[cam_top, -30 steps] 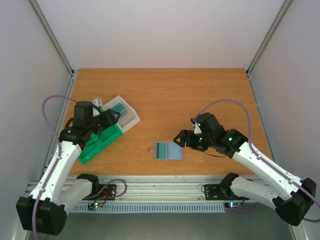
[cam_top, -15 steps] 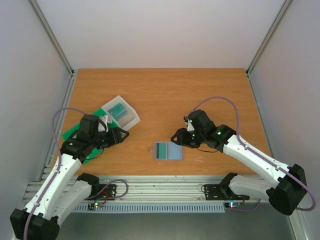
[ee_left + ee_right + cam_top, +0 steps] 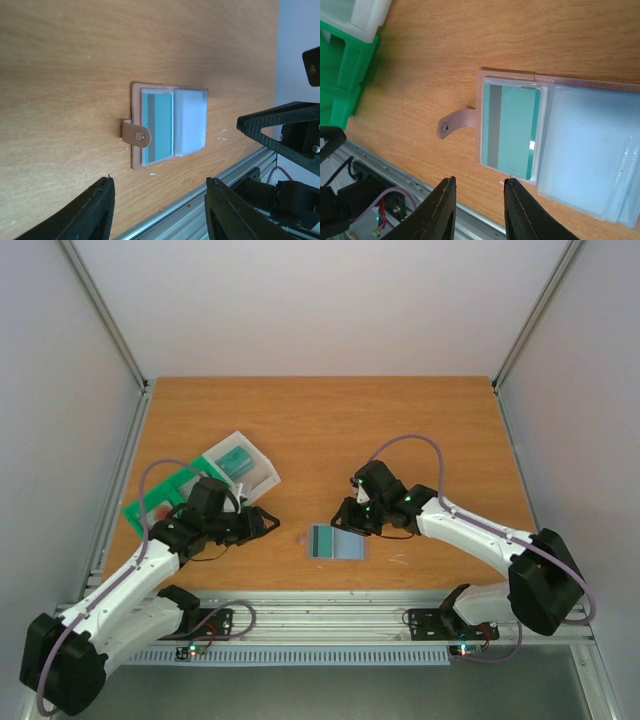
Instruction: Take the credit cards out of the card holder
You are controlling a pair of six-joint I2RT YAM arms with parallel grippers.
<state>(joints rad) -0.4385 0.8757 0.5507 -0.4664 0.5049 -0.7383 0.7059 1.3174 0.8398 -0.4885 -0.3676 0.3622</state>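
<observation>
We count one holder (image 3: 337, 541), lying open and flat on the table (image 3: 400, 420), close to the near edge and between the two grippers. One card (image 3: 157, 125) is visible: teal with a grey stripe, still in the holder's left-hand pocket. The right wrist view shows the same single card (image 3: 512, 132). The other half of the holder is a stack of clear sleeves (image 3: 585, 150). We can't tell whether more cards sit inside them. One strap (image 3: 136, 134) with a snap sticks out of the holder's left side and stands up off the wood. The left gripper (image 3: 268, 522) is near the holder's left side and apart from it, with its jaws half open and nothing between them. Its wrist view shows both fingers (image 3: 97, 210) framing the holder from a distance. The right gripper (image 3: 345, 520) is at the holder's far edge, over the sleeve side, with its jaws parted by a narrower gap and also holding nothing. It doesn't touch the holder. Its two fingers (image 3: 442, 210) show at the bottom of its wrist view, just off the card's edge. To the left there is one green tray (image 3: 160, 498) and one clear box (image 3: 245, 468) with one teal block (image 3: 238, 460) inside. Both are well apart from the holder.
</observation>
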